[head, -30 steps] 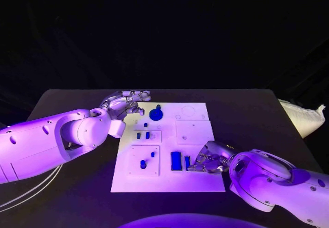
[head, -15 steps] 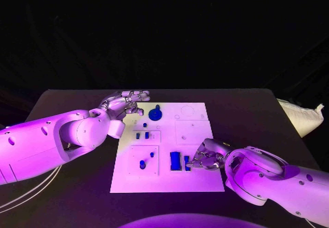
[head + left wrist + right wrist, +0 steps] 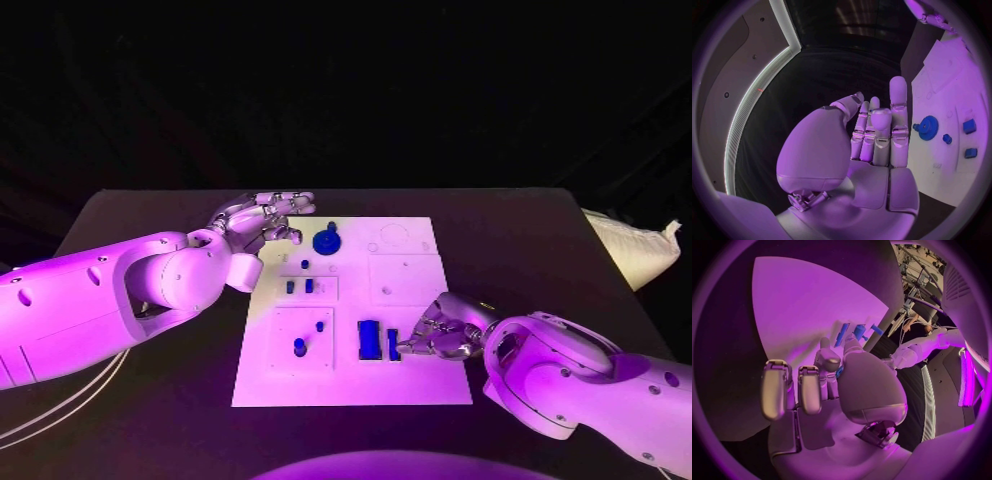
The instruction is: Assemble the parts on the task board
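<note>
Task board [image 3: 411, 300]: right hand [image 3: 437, 335] is beside blue part [image 3: 392, 343].

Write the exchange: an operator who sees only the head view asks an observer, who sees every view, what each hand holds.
Operator: In my head view the left hand sits by the blue gear. Is it holding anything?
Observer: No. The left wrist view shows its palm bare and its fingers raised, with the gear lying apart beyond them.
Operator: And the right hand, beside the narrow blue bar?
Observer: The right wrist view shows a sliver of blue between its thumb and a finger. I cannot tell whether it is pinched.
</note>
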